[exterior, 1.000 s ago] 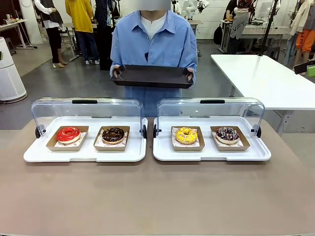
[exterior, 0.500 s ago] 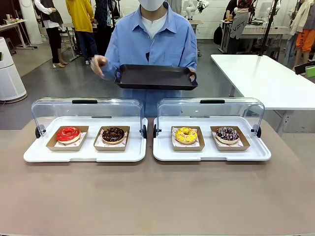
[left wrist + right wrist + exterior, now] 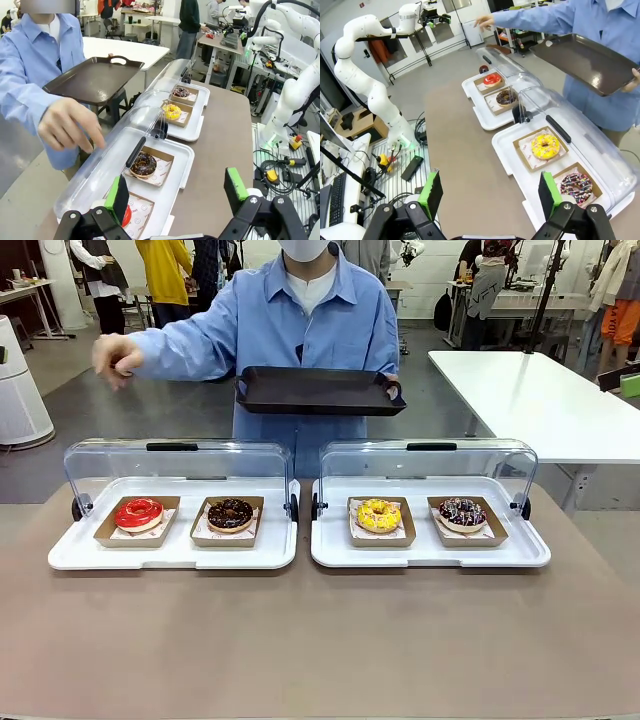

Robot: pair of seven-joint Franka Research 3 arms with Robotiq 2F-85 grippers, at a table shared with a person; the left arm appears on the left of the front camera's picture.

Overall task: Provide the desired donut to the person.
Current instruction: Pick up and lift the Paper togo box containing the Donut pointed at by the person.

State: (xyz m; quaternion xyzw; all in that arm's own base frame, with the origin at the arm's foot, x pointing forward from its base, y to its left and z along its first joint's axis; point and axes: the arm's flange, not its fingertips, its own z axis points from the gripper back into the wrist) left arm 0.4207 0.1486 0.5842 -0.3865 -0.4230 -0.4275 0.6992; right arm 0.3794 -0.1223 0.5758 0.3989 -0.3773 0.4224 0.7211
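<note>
The blue-shirted person's free hand [image 3: 113, 355] is hovering out toward the robot's left, where the likely wanted red-glazed ring donut [image 3: 138, 511] is sitting in the lidded white tray [image 3: 170, 552], nearer the left gripper [image 3: 177, 192] than the right gripper [image 3: 490, 194], both hanging released and empty

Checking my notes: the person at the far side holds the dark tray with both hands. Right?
No. The front view shows the person at the far side holding the dark tray with one hand; the other hand is stretched out sideways.
</note>
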